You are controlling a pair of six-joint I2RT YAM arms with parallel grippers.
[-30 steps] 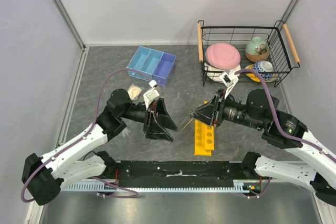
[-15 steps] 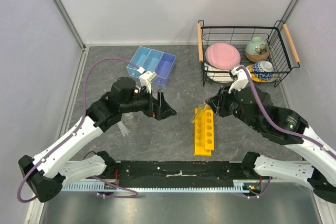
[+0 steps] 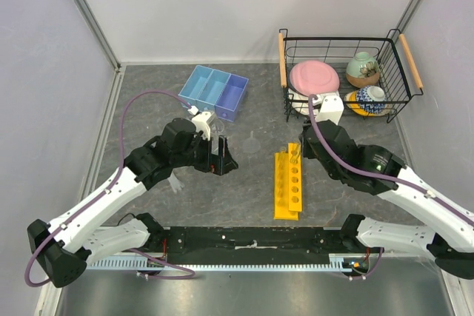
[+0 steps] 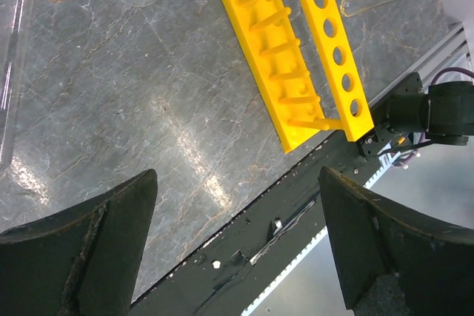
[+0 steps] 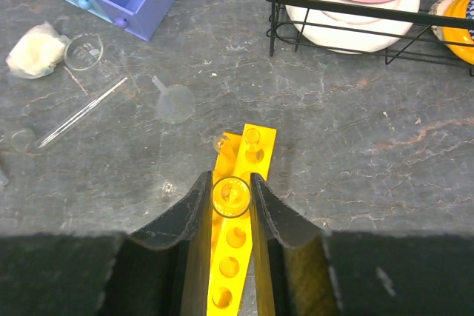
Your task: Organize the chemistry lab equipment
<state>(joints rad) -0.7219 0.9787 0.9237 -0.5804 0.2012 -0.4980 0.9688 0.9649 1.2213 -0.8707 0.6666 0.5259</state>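
Right gripper point(image 3: 295, 155) has swung over the far end of the yellow rack point(image 3: 288, 192), and the left gripper point(image 3: 224, 158) has let go and backed off to the rack's left. Left wrist: jaws wide, nothing between them. Right wrist: jaws narrow, pinching an upright test tube point(image 5: 231, 195) just above a rack hole. Looks ready to slot in.

The yellow rack point(image 4: 259, 35) is moulded in smooth, glossy plastic. The table point(image 4: 111, 109) is finished like veined grey stone, faintly shiny. The test tube point(image 5: 230, 195) is made clear and glassy. The basket point(image 3: 333, 48), upper right, is formed of black metal wire with wooden handles.
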